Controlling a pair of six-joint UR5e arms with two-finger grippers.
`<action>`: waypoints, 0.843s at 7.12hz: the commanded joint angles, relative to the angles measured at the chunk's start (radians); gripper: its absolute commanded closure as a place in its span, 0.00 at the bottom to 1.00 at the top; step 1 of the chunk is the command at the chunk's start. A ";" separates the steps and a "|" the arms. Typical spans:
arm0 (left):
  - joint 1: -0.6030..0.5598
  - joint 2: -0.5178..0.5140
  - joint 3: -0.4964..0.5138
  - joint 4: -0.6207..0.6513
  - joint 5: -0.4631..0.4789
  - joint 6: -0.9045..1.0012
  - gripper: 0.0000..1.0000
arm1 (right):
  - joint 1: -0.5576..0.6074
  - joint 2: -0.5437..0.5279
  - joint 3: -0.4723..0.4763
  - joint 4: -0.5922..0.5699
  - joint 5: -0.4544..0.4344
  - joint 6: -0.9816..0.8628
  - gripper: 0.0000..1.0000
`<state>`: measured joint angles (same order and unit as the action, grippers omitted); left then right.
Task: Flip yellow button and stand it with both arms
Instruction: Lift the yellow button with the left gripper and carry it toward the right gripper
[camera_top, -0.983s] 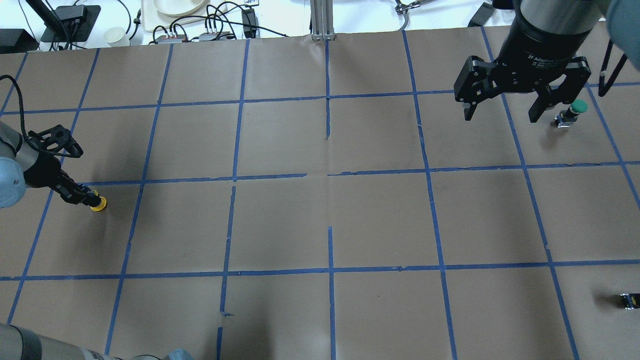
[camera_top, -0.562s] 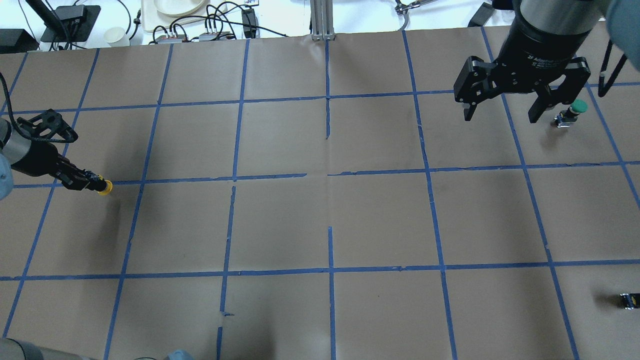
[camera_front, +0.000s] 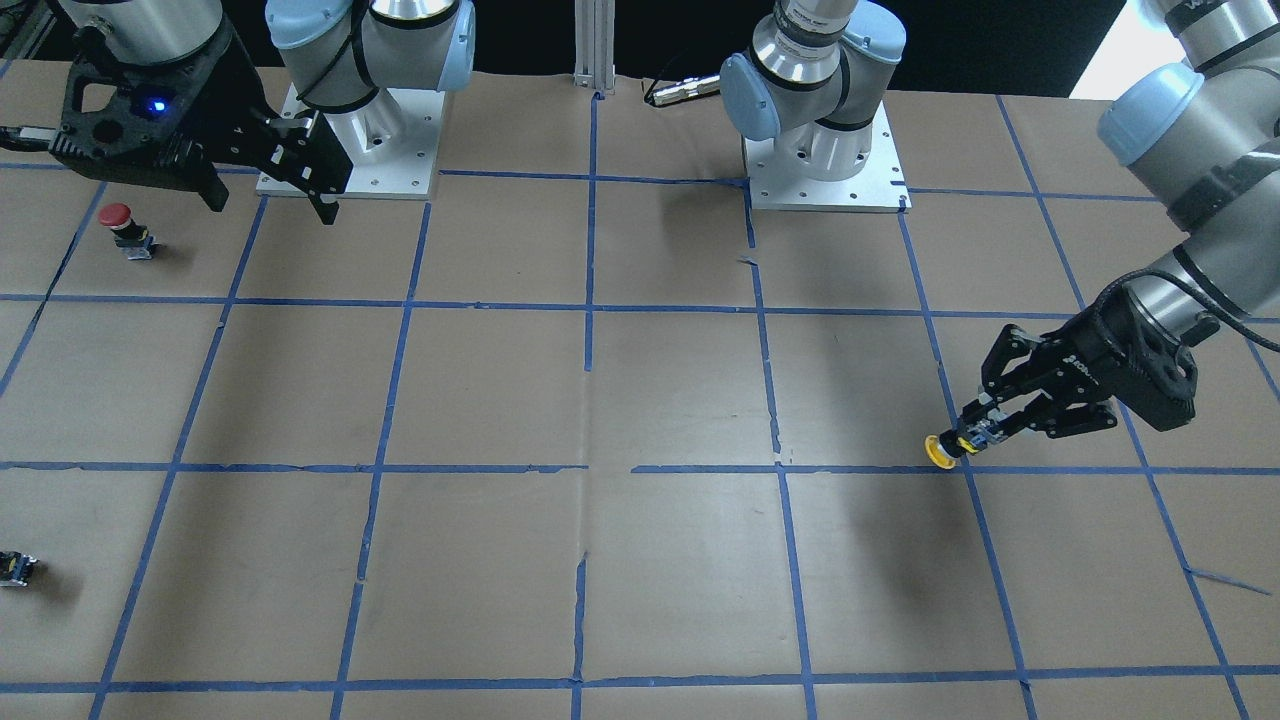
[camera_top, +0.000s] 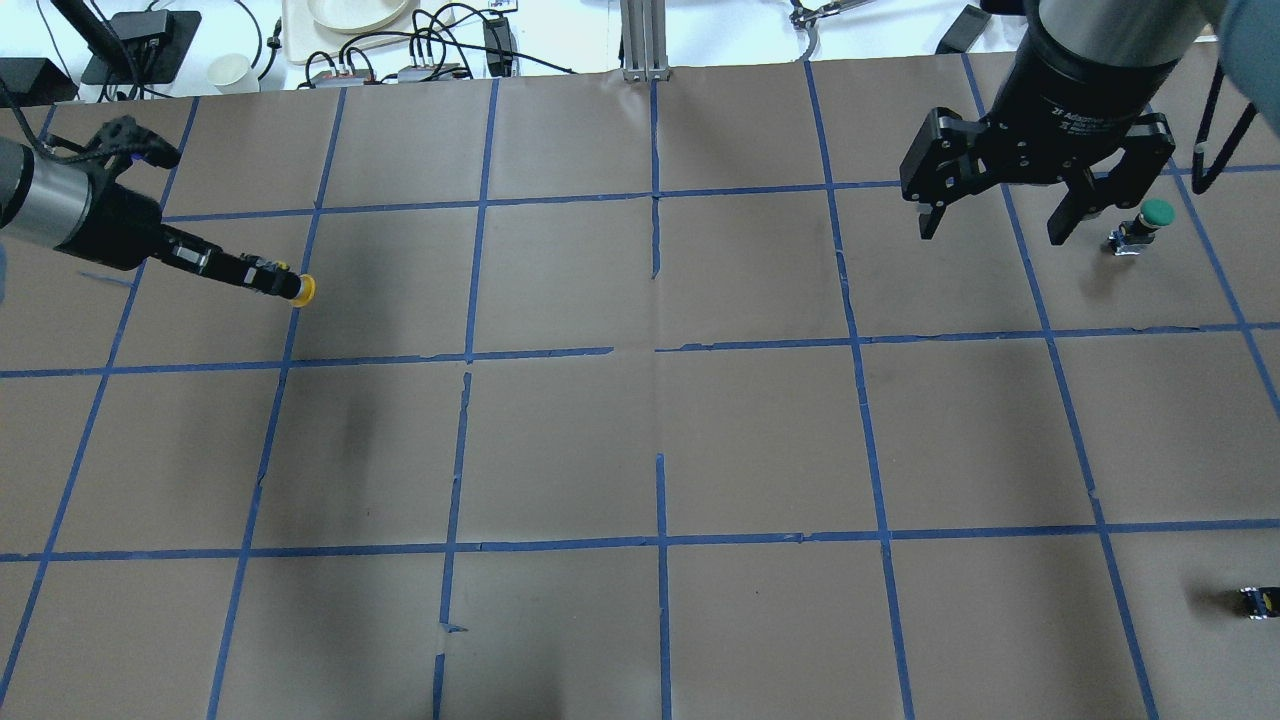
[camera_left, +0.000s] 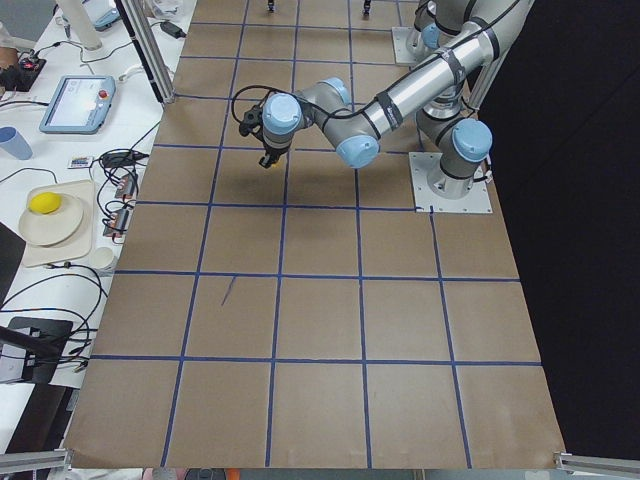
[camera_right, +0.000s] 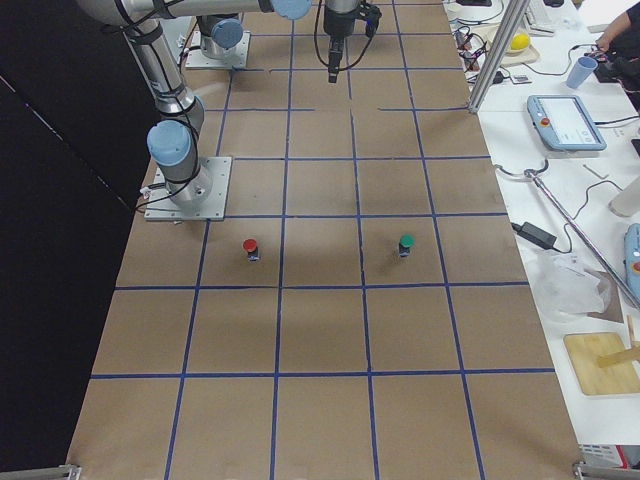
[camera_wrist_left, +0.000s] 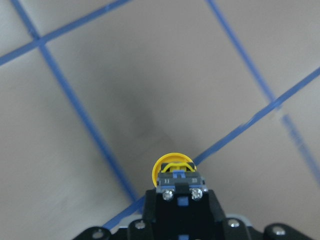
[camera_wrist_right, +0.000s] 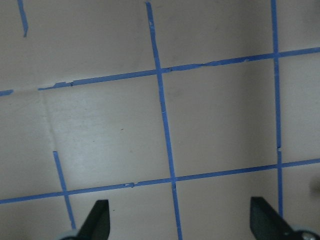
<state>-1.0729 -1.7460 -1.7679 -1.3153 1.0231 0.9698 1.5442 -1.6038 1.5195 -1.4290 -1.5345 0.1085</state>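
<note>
A brown-papered bench (camera_top: 760, 440), gridded in blue tape (camera_top: 473, 280), carries a red-capped switch (camera_front: 125, 230) and a green-capped switch (camera_top: 1143, 225).

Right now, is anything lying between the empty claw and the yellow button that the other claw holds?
Nothing visible does. The left gripper holds the yellow button, and only taped brown paper lies between it and the open right gripper.
</note>
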 joint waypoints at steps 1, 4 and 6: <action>-0.054 0.049 0.019 -0.154 -0.304 -0.156 0.99 | -0.001 -0.001 -0.004 0.036 0.172 0.159 0.00; -0.145 0.104 -0.022 -0.168 -0.619 -0.401 0.99 | -0.054 0.015 -0.028 0.025 0.525 0.482 0.00; -0.209 0.120 -0.022 -0.156 -0.769 -0.570 1.00 | -0.120 0.013 -0.019 0.033 0.747 0.630 0.00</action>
<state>-1.2452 -1.6347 -1.7888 -1.4770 0.3689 0.5148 1.4541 -1.5907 1.4936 -1.3987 -0.9192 0.6422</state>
